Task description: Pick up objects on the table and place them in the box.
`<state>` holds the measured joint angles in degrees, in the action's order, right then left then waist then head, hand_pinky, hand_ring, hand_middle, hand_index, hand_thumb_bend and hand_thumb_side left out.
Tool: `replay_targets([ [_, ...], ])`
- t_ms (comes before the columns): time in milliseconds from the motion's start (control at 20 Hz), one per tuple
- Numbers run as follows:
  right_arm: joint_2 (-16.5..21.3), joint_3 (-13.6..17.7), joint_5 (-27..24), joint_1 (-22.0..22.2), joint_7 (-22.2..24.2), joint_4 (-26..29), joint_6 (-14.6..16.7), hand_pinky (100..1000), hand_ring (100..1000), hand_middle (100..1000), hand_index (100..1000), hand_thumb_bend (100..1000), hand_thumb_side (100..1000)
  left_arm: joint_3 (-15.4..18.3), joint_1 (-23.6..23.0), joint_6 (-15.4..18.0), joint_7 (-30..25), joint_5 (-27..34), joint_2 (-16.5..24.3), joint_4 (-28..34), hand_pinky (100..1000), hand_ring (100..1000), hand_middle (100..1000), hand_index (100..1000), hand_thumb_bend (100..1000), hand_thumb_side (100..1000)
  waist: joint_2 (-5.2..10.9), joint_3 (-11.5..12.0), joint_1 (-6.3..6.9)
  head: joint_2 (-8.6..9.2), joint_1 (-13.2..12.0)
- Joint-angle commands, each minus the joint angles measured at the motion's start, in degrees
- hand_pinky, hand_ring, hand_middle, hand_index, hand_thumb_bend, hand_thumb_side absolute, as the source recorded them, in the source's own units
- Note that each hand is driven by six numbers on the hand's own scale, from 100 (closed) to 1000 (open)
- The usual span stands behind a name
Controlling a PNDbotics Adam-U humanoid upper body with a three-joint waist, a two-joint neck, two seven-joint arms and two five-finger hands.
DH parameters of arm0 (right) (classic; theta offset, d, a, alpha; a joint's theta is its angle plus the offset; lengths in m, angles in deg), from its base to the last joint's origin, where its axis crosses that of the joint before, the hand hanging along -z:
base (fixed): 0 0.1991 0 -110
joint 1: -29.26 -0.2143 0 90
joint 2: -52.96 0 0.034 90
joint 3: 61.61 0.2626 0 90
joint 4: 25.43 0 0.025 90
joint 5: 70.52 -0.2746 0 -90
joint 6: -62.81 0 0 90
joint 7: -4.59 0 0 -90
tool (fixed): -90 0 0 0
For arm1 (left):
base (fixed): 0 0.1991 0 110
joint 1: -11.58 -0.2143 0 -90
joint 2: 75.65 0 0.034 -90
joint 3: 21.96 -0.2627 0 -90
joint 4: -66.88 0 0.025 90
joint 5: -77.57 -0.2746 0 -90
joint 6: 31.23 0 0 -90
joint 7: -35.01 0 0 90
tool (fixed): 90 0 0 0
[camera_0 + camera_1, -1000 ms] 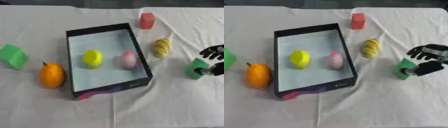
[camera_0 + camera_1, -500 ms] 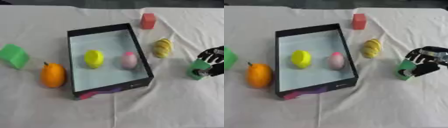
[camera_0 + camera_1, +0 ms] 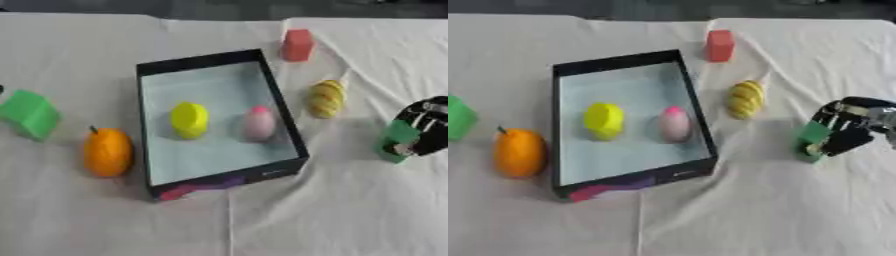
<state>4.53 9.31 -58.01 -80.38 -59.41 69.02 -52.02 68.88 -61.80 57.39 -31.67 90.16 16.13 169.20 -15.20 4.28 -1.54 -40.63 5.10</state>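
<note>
A black-walled box [image 3: 281, 102] with a pale floor stands in the middle of the white cloth, holding a yellow round object [image 3: 189, 119] and a pink egg-shaped one [image 3: 258, 123]. On the right, my right hand [image 3: 852, 129] has its fingers and thumb curled round a small green block [image 3: 810, 140] that rests on the cloth. A yellow striped object [image 3: 745, 99] lies between the box and that hand. A red block [image 3: 297, 45] sits behind the box. To the left of the box are an orange fruit [image 3: 108, 151] and a green block [image 3: 30, 112]. My left hand does not show.
The white cloth [image 3: 332, 210] covers the table, wrinkled toward the right. A dark strip runs along the far edge.
My right hand has come down and inward over the small green block, and its fingers have closed round it. The other objects have stayed where they were.
</note>
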Motion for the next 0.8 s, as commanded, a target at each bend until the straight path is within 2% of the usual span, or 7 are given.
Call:
replay_targets([
  [50,1.41,1.22,-1.99,-0.27,-0.96,1.35,0.02,734,657,636,735,389,270,0.11,0.62,0.09,-0.25,0.07,1.03,0.86,718,799,650,739,103,819,0.62,-0.14,0.5,0.71,-0.03],
  [250,2.34,3.43,-5.8,0.31,-3.8,5.39,-0.58,734,629,611,711,273,228,0.14,0.55,0.09,-0.26,0.08,1.14,0.83,718,800,648,739,102,818,0.73,-0.33,0.39,0.67,-0.13],
  [500,4.48,7.72,-10.02,-0.75,-7.74,13.96,-1.36,739,628,614,713,176,193,0.34,0.51,0.17,-0.06,0.1,1.3,0.9,718,800,649,739,103,816,1.0,-0.56,0.21,0.37,-0.43],
  [650,5.57,9.14,-11.59,-3.98,-8.35,19.08,-0.96,744,629,616,715,153,174,0.64,0.51,0.29,0.26,0.09,1.36,1.11,718,801,650,740,104,813,1.23,-0.59,0.1,-0.04,-0.44],
  [800,4.65,8.48,-13.52,-10.78,-7.19,20.02,1.14,750,634,622,721,143,164,1.01,0.37,0.39,0.72,0.0,1.45,1.32,719,802,654,740,105,810,1.61,-0.5,-0.02,-0.84,-0.54],
])
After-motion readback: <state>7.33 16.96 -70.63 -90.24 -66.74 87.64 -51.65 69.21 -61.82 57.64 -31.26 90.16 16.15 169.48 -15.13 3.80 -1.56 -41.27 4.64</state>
